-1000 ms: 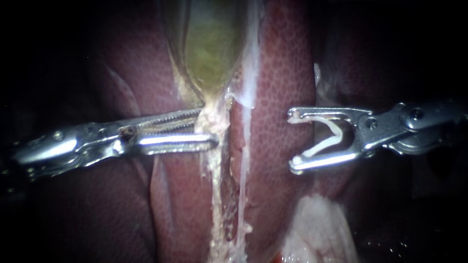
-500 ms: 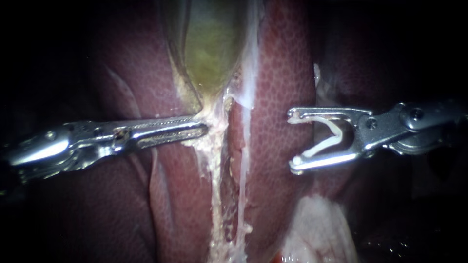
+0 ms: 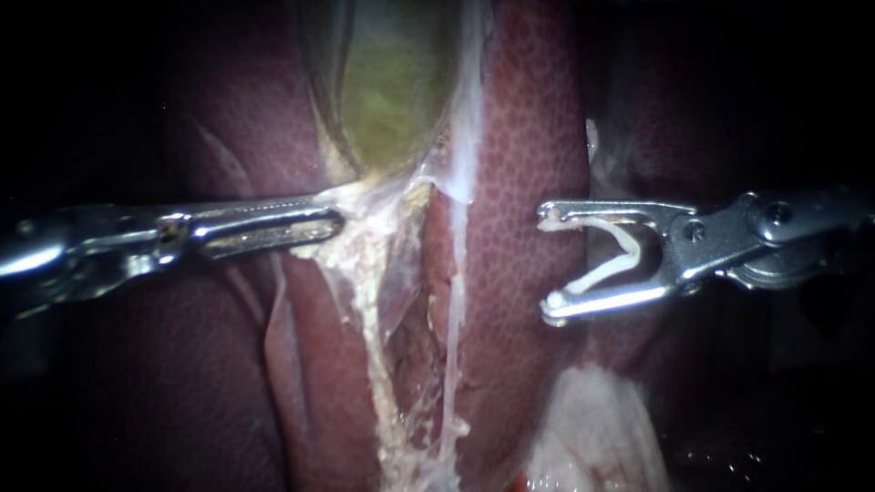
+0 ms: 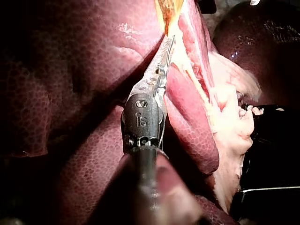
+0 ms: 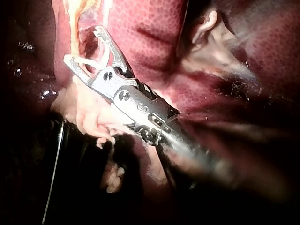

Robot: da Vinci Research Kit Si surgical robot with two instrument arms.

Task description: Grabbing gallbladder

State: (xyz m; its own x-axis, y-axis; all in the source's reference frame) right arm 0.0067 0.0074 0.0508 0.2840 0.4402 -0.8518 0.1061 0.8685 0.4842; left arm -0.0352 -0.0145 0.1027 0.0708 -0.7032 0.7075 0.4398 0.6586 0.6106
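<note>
Steel, and coming in from the left, the left instrument (image 3: 333,221) lies nearly level across the dark red liver (image 3: 529,137). Its end effector is closed on the gallbladder (image 3: 392,91), gripping the pale, stringy tissue at its narrow lower end. The green-yellow body of the gallbladder rises above and just right of the tip. A thin pale sheet is stretched taut from the tip up to the neck. Below the grip, whitish strands run down a groove in the liver. In the left wrist view the closed tip meets yellowish tissue straight ahead of it. Further right, well apart from the gallbladder and over a liver lobe, the right instrument (image 3: 547,264) has its end effector spread wide. It holds a white V-shaped clip (image 3: 597,275), one leg lying along each side.
</note>
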